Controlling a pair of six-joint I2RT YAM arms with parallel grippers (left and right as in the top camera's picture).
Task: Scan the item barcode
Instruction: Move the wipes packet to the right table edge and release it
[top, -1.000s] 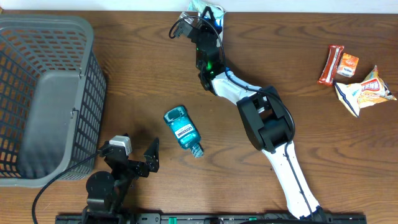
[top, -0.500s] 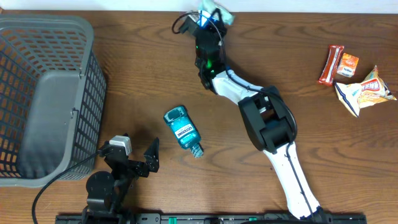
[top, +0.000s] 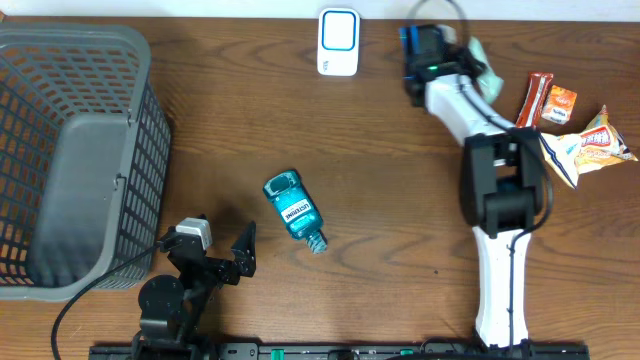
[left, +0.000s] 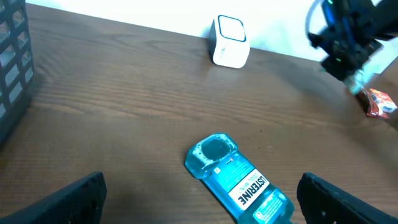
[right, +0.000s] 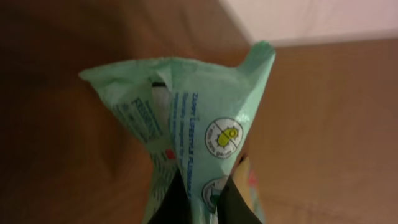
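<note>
Bench (top: 250, 130): everything you need lies on this brown wooden top, and there is bare wood between the scanner and the right-hand snacks.

Basket (top: 150, 130): the grey mesh basket stands at the far left, well apart from the work. It poses no risk to you here.

Right arm (top: 500, 200): it reaches to the back right of the bench, its wrist well to the right of the scanner.

Left pincer (top: 218, 243): its jaws are spread wide and hold nothing. It is parked at the front left, near the mouthwash bottle (top: 294, 211).

Right pincer (right: 199, 202): it is clamped tight on one end of the green packet.

Green packet (right: 186, 118): this is your item. It hangs from the right pincer at the back right, near the snack packets (top: 585, 140) and apart from the scanner. Print shows on the side facing the wrist camera, but you cannot make out a barcode there.

Scanner (top: 338, 42): the small white unit stands at the back edge with nothing in front of it.

Risk, grip: the hold looks like a thin pinch on limp film, so a fast swing could let the packet slip or fold.

Risk, read: if you present a creased or wrong face, the scan will likely fail.

Risk, mix-up: if you drop the packet here, it could land among the snacks.
</note>
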